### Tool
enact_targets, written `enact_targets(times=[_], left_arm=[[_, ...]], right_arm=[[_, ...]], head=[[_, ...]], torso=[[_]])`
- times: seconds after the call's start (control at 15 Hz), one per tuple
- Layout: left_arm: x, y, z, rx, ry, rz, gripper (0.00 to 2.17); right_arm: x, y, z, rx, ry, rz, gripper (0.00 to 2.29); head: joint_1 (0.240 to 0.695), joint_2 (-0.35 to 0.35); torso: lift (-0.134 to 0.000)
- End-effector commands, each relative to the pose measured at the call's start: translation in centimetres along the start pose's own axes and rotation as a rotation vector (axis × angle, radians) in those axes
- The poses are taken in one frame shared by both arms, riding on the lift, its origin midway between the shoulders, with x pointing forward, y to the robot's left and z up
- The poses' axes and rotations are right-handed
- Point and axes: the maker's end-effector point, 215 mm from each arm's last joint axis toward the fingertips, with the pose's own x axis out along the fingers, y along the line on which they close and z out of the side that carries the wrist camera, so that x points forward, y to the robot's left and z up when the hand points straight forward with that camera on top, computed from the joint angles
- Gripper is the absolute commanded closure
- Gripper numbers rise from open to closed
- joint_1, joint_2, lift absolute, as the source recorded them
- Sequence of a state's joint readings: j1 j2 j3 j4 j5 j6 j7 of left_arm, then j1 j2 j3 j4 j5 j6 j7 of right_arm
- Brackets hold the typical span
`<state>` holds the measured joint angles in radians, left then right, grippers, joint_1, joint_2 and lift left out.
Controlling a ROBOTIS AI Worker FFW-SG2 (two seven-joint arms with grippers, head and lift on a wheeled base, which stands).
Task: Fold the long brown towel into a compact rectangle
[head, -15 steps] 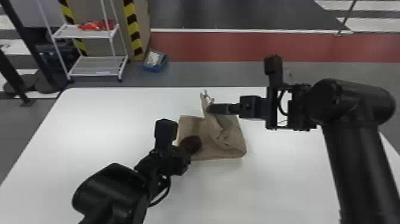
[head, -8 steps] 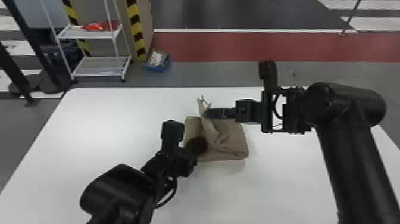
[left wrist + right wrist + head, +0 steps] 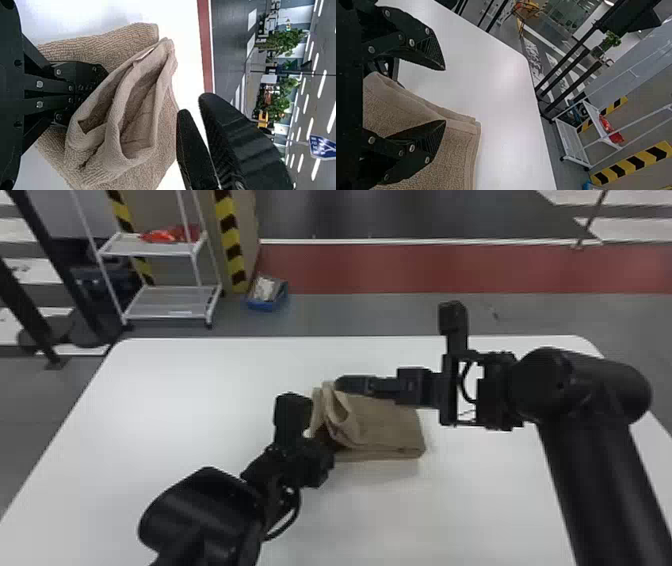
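The brown towel (image 3: 387,425) lies in a partly folded stack on the white counter (image 3: 165,390), its loose layers bunched up beside the left claw (image 3: 326,444). That claw is narrow, its tips hidden behind a fold; I cannot tell whether they grip cloth. The right claw (image 3: 345,384) is wide at the towel's far side, one finger (image 3: 425,138) over the cloth.

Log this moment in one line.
towel: partly folded, loose folds showing | left hand: among folds | right hand: open, at far edge
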<state>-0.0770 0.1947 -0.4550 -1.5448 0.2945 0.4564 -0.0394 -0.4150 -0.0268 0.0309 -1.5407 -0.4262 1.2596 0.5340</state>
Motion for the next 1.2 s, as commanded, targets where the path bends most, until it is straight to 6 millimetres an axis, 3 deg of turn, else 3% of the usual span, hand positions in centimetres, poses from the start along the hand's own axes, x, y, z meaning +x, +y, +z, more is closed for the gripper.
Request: enact_targets(times=[0.0, 0.27, 0.33, 0.4, 0.47, 0.53, 0.6, 0.73, 0.87, 1.0, 1.13], left_arm=[[0.0, -0.1, -0.3, -0.001, 0.006, -0.001, 1.92], [-0.2, -0.1, -0.7, 0.000, 0.009, 0.004, 1.92], [-0.4, 0.1, -0.8, -0.004, 0.007, 0.008, 1.92], [-0.5, 0.2, -1.0, -0.008, 0.011, 0.011, 1.92], [-0.5, 0.3, -1.2, -0.011, 0.013, 0.013, 1.92], [-0.6, 0.3, -1.2, -0.013, 0.013, 0.013, 1.92], [-0.6, 0.3, -1.3, -0.014, 0.014, 0.013, 1.92], [-0.5, 0.1, -1.4, -0.011, 0.015, 0.014, 1.92], [-0.5, -0.5, -1.4, -0.009, 0.016, 0.008, 1.92], [-0.4, -0.6, -1.4, -0.006, 0.014, 0.013, 1.92], [-0.4, -0.5, -1.3, -0.010, 0.013, 0.014, 1.92]], right_arm=[[-1.4, 0.3, 0.0, -0.002, -0.032, 0.026, 0.03], [-6.7, -1.7, -1.7, -0.041, -0.075, 0.014, 0.06], [-7.9, -2.5, -2.2, -0.050, -0.083, -0.003, 0.21], [-9.5, -3.3, -3.0, -0.050, -0.089, -0.007, 0.61], [-10.9, -4.0, -3.8, -0.042, -0.091, -0.005, 1.43], [-11.8, -3.9, -3.9, -0.034, -0.096, 0.024, 1.84], [-12.8, -4.4, -4.7, -0.014, -0.102, 0.043, 1.96], [-14.0, -5.6, -5.3, -0.020, -0.144, 0.027, 2.01], [-14.4, -6.3, -3.6, -0.080, -0.203, -0.004, 2.01], [-13.0, -6.8, -3.1, -0.141, -0.204, -0.041, 2.01], [-10.8, -6.8, -3.8, -0.181, -0.180, -0.057, 2.01]], head=[[0.695, 0.013], [0.695, -0.009], [0.695, -0.018], [0.695, -0.030], [0.695, -0.045], [0.695, -0.059], [0.695, -0.080], [0.695, -0.097], [0.695, -0.127], [0.695, -0.142], [0.695, -0.145]], torso=[[-0.128], [-0.128], [-0.128], [-0.128], [-0.128], [-0.128], [-0.128], [-0.128], [-0.128], [-0.128], [-0.128]])
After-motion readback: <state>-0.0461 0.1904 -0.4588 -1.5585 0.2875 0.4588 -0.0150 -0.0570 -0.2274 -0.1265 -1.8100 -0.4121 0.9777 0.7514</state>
